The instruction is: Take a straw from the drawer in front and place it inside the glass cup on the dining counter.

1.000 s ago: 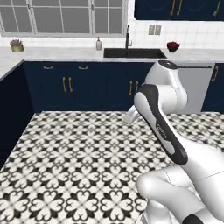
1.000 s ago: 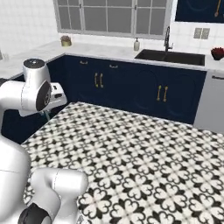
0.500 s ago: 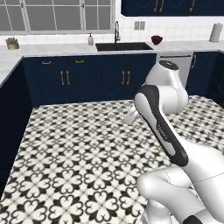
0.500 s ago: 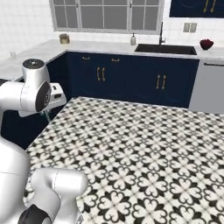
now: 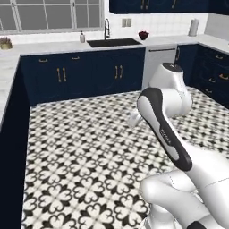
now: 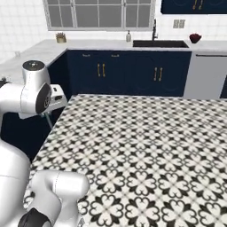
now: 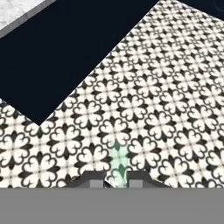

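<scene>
Two fingers (image 7: 116, 178) pinch a pale green straw (image 7: 118, 162) above patterned floor (image 7: 166, 109).

No readable text, labels or signs.

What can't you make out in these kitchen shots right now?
1. Hand view: whether the jaws actually clamp the pale strip. The gripper is cut off by the bottom edge.
2. Left base view: the front of the hand, hidden behind the arm.
3. Left base view: the small bottle by the sink, too small to identify.
</scene>
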### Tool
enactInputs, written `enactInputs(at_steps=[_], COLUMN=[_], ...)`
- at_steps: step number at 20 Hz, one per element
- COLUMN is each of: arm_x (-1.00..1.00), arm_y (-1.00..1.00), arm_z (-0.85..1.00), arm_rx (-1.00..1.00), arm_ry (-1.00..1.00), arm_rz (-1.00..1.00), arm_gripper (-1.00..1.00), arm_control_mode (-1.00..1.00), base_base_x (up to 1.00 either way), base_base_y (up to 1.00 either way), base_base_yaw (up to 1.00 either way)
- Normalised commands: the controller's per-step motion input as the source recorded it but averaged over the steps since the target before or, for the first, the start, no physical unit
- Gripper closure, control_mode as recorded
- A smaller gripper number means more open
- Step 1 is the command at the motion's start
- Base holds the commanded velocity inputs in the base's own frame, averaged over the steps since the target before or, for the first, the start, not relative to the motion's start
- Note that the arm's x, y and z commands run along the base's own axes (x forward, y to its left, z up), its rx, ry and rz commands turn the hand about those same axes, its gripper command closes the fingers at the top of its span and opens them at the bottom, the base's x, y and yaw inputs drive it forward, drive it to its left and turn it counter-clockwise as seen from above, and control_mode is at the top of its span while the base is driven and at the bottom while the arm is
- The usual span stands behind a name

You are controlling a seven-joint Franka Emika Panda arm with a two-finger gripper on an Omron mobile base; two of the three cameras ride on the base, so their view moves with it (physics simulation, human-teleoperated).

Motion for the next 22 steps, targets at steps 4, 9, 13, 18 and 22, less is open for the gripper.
enactInputs(at_steps=[4, 9, 13, 18, 22], arm_x=[0.00, 0.00, 0.00, 0.00, 0.00], arm_y=[0.00, 0.00, 0.00, 0.00, 0.00], arm_z=[0.00, 0.00, 0.00, 0.00, 0.00], arm_rx=[0.00, 0.00, 0.00, 0.00, 0.00], arm_ry=[0.00, 0.00, 0.00, 0.00, 0.00], arm_rz=[0.00, 0.00, 0.00, 0.00, 0.00], arm_gripper=[1.00, 1.00, 1.00, 1.00, 1.00], arm_control_mode=[1.00, 1.00, 1.00, 1.00, 1.00], base_base_x=[-1.00, -1.00, -0.70, -0.36, -0.28], base_base_y=[1.00, 1.00, 1.00, 1.00, 1.00], base_base_yaw=[-0.27, -0.21, -0.14, -0.13, -0.17])
